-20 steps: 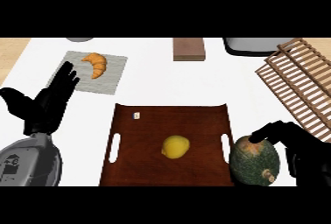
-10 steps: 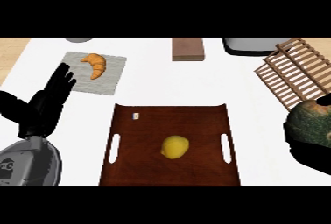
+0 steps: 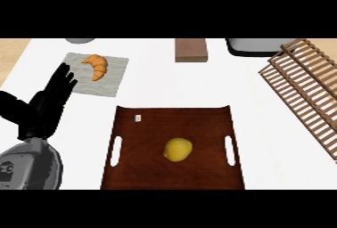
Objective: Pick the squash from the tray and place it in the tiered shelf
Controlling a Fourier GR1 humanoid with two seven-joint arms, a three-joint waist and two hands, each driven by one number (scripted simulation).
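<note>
The brown tray (image 3: 151,173) lies at the front middle of the white counter, and a yellow lemon (image 3: 178,149) sits on it. The wooden tiered shelf (image 3: 304,89) of slats stands at the right edge. My left hand (image 3: 47,104) rests open at the left, fingers straight and pointing up. Neither the squash nor my right hand shows anywhere in the head view.
A croissant (image 3: 97,67) lies on a grey cloth (image 3: 99,75) at the back left. A brown block (image 3: 191,50) stands at the back middle, with a dark container (image 3: 256,46) to its right and a grey object (image 3: 80,40) at the back left edge.
My right hand carried the dark green squash from beside the tray's right edge up and to the right, and both have now left the view. The left hand has stayed put.
</note>
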